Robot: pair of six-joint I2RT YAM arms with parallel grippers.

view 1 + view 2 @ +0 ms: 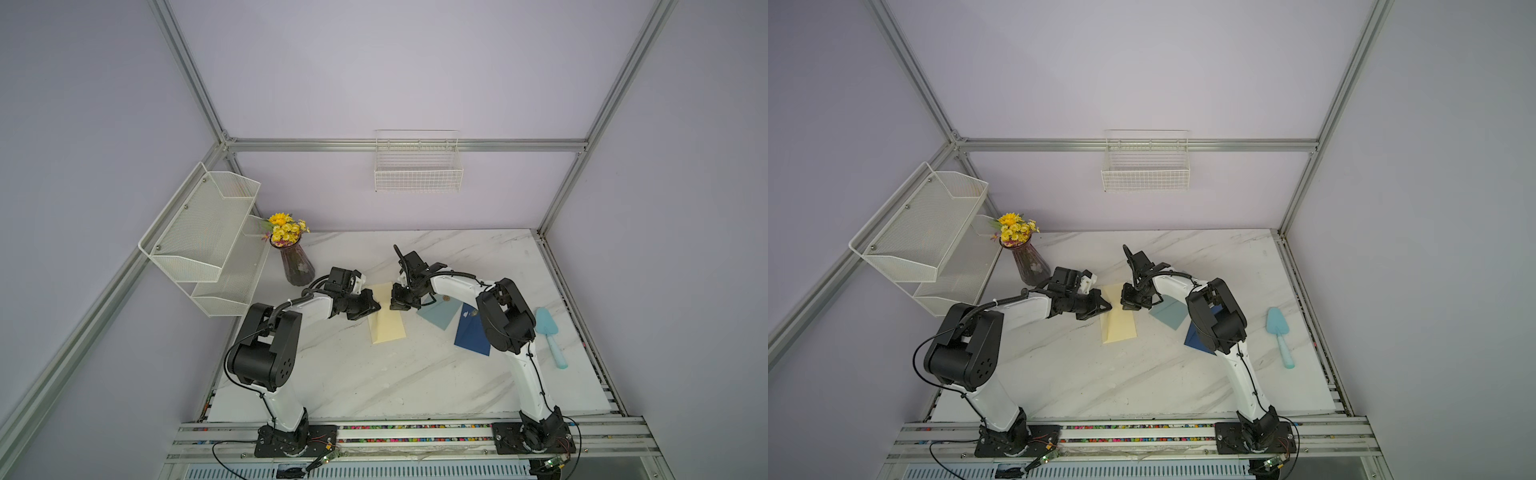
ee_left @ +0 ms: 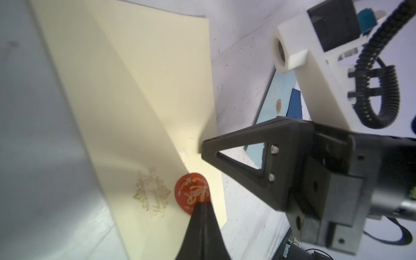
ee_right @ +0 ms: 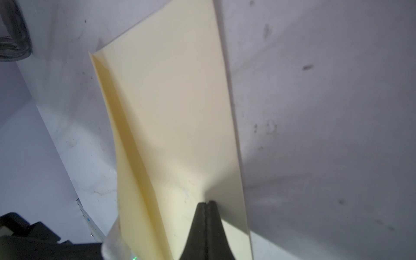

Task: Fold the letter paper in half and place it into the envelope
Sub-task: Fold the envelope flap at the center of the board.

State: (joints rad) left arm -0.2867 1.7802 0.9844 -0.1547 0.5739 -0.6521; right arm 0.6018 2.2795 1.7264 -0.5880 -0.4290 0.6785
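Mid-table, my left gripper (image 2: 201, 206) pinches the cream envelope (image 1: 388, 324) at its red wax seal (image 2: 190, 192) and my right gripper (image 3: 206, 203) presses on the paper close beside it; pulling unevenly could, I judge, tear it or drag it askew.

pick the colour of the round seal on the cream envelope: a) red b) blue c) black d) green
a: in the left wrist view the round seal on the cream envelope is red with pale lettering on it.
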